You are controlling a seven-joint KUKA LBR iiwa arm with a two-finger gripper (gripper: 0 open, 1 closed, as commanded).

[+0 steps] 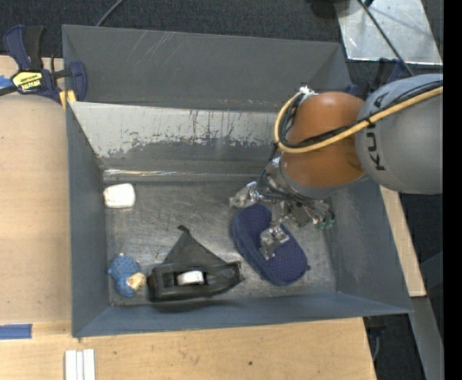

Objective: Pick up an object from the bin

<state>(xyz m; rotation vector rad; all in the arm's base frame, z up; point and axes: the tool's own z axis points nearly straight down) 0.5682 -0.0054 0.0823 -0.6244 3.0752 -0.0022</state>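
Plainly, the grey metal bin (85,236) leaves room, so the sound course is a straight descent and a grip across the narrow width of the dark-blue oval fabric thing (290,267) directly beneath the claw (274,240) — not along its length, where soft cloth would likely slip. The arm (397,133) bends steeply down, its orange wrist cover (322,137) above the claw, which sits low over the blue thing; parted or clenched, I cannot tell. Left of the claw lies a black tape dispenser (191,279) — farther left, a white block (119,196) and a small blue-and-tan lump (125,275).
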